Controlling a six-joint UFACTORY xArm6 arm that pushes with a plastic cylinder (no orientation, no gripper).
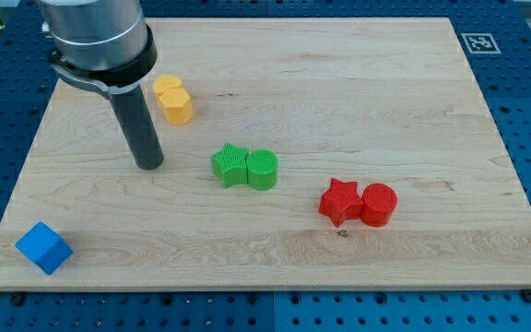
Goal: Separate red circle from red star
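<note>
My tip [148, 166] is down on the wooden board [339, 74], upper-left area, bare rod with nothing against it, touching no block. Nearest thing: yellow hexagon [173, 100] (touching a yellow circle) at about 1 o'clock from the tip, close but apart. Green star [230, 165] sits at 3 o'clock, near, with the green circle [263, 170] touching its far side. Targets lie past those at roughly 4 o'clock, well apart from me: red star [340, 202] and red circle [379, 205] side by side and touching, circle on the view's right. Blue cube [43, 247] is off at 7 o'clock near the board corner, irrelevant. My read: approach step, no separation done yet. Next move needs me to get to the red pair and push the circle away toward 3 o'clock, or come in at the seam from 12 or 6. Obstruction: green pair lies almost on the straight line there, so I'd route below or above it. Risk: a push through the star drags both reds together.
</note>
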